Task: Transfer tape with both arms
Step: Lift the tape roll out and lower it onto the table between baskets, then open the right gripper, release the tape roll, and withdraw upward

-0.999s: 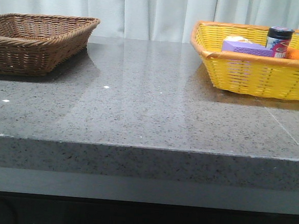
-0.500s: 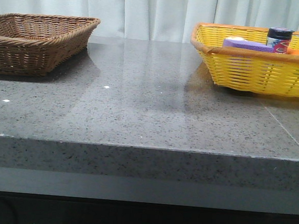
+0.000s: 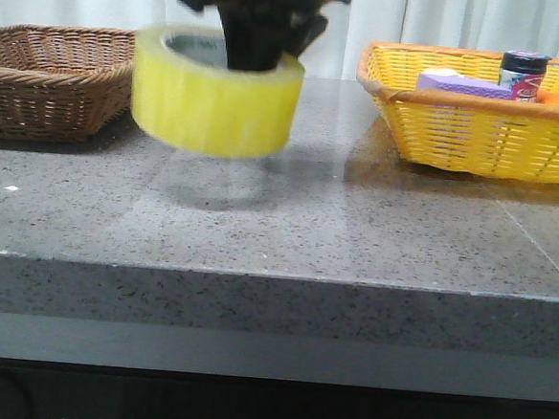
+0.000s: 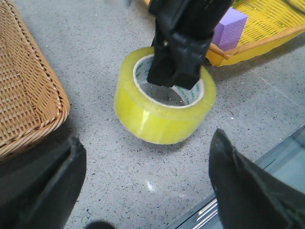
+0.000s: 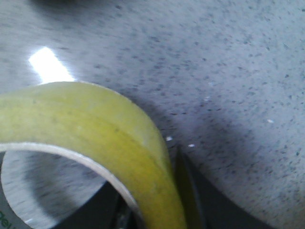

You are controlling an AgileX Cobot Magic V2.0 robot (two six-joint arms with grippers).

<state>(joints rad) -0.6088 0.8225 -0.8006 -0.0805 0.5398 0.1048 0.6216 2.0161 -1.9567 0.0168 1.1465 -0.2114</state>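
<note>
Grey speckled stone counter (image 3: 354, 234), white curtain behind. Brown wicker basket (image 3: 49, 78) at 9 o'clock, yellow basket (image 3: 477, 127) at 3 o'clock holding a purple sponge block (image 3: 461, 85) and a dark-lidded jar (image 3: 522, 73). Tape (image 3: 216, 92) hangs just above the counter between the baskets, slightly tilted, shadow beneath. Right gripper (image 4: 177, 71) pinches its wall, one finger inside the white core. Left gripper (image 4: 147, 176) spread wide, fingers apart well away from the roll, not touching.
</note>
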